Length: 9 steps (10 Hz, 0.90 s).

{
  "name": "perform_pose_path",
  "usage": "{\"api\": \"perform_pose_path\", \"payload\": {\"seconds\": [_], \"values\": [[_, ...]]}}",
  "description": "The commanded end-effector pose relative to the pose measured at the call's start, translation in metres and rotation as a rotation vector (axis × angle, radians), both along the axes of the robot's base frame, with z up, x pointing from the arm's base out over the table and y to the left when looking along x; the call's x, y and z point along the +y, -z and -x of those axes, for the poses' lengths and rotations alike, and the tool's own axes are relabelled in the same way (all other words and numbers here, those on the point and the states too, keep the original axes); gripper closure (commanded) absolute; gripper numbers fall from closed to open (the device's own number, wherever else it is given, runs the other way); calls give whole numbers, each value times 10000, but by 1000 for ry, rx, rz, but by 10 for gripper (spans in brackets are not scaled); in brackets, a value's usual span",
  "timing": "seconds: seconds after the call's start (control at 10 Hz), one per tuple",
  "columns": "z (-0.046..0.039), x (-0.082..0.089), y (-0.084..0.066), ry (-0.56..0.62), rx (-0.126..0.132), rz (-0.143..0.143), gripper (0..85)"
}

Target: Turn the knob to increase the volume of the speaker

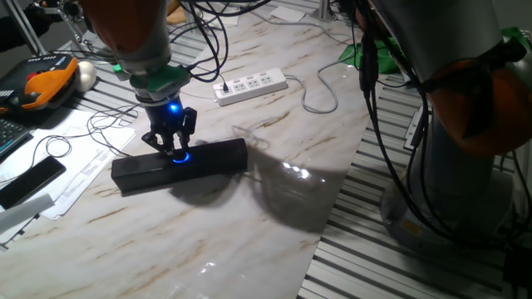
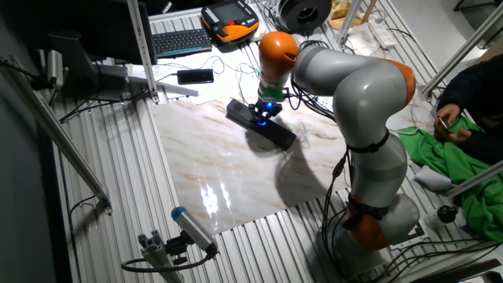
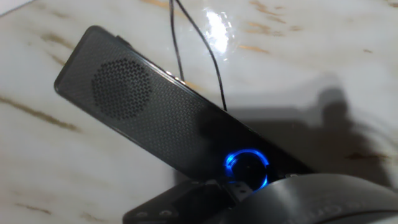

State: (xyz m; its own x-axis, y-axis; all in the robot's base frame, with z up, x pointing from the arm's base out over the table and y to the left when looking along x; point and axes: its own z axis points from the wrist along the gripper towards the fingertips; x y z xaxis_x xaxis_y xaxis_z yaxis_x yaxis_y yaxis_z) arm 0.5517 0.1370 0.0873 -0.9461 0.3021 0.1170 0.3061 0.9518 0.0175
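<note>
The speaker (image 1: pixel 208 158) is a long black bar lying on the marble table top, also seen in the other fixed view (image 2: pixel 279 134) and the hand view (image 3: pixel 137 112). The knob (image 1: pixel 181 159) glows blue around its rim and also shows in the hand view (image 3: pixel 247 168). My gripper (image 1: pixel 176 151) points straight down onto the knob, also seen in the other fixed view (image 2: pixel 263 118). In the hand view the dark fingers (image 3: pixel 199 196) sit against both sides of the knob's lower edge, closed on it.
A white power strip (image 1: pixel 251 85) with a cable lies behind the speaker. A flat black device (image 1: pixel 33 178) and papers lie at the left. An orange and black pendant (image 1: pixel 41 83) sits at the far left. Green cloth (image 1: pixel 374 54) is at the back right.
</note>
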Motion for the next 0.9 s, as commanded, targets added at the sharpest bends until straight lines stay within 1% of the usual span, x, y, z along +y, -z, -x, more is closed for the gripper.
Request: {"api": "perform_pose_path", "payload": {"seconds": [0.0,0.3,0.5,0.8], "values": [[1,1,-5,28,1,2,680],[8,6,-7,135,5,7,680],[17,15,-3,189,-6,4,680],[23,28,-1,261,-16,-10,680]]}}
